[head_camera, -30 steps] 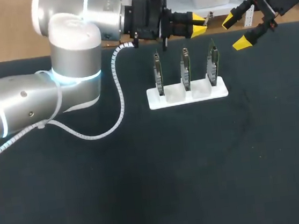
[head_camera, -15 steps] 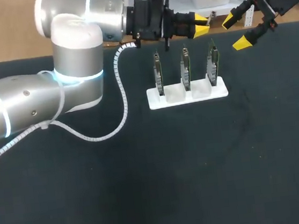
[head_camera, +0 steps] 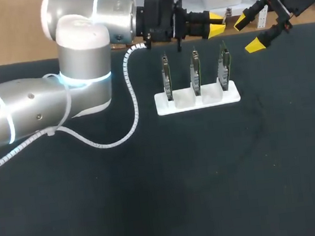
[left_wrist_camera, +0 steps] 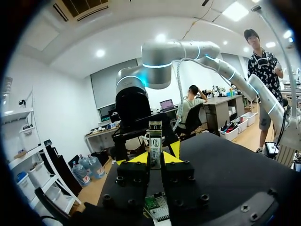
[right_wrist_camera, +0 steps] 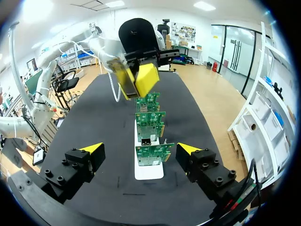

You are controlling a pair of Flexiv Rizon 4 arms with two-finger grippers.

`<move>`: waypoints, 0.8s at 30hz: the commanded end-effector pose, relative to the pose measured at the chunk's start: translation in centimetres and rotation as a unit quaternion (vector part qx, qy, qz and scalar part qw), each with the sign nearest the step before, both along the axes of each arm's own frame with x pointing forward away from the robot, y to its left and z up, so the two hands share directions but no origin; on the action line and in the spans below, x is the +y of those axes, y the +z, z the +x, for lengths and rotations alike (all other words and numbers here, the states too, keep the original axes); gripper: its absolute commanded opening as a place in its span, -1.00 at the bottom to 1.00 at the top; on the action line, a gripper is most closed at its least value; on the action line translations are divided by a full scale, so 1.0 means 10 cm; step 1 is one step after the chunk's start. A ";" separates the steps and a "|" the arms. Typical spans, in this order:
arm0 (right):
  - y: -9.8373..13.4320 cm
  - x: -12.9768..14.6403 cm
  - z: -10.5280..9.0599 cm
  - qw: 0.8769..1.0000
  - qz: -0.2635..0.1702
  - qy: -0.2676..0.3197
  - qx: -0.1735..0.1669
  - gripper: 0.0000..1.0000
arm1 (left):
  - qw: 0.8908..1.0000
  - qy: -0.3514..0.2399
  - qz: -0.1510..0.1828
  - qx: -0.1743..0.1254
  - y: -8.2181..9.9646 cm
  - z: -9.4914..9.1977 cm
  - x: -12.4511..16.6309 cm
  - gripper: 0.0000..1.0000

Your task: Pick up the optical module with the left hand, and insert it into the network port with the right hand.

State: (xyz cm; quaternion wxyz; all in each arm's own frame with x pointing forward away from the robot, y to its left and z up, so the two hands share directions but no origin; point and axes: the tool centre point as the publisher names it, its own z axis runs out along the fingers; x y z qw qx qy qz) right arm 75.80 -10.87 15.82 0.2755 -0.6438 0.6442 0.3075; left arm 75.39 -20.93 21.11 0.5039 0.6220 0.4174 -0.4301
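Observation:
The optical module [left_wrist_camera: 154, 141], a slim silver piece with a label, stands between the yellow fingertips of my left gripper [left_wrist_camera: 154, 157], which is shut on it. In the head view my left gripper [head_camera: 218, 27] hangs over the table's far edge, behind the circuit boards, with the module's end [head_camera: 226, 14] poking out towards my right gripper [head_camera: 247, 33]. My right gripper is open wide, just to the right of the left one. In the right wrist view its open fingers [right_wrist_camera: 141, 149] flank the row of boards, and a metal network port [right_wrist_camera: 146, 141] shows on the middle board.
Three green circuit boards [head_camera: 196, 71] stand upright in a white holder [head_camera: 198, 99] at the table's far middle. The left arm's white coiled cable [head_camera: 130, 107] hangs over the black tabletop beside the holder.
My left gripper has moved a little to the right with the module, closer to the right gripper. The right arm has kept still.

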 end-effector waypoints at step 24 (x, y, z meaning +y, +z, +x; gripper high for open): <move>0.00 0.00 -0.02 1.000 0.000 -0.001 -0.001 1.00 | 0.997 -0.010 0.074 0.029 -0.08 0.03 -0.10 -1.00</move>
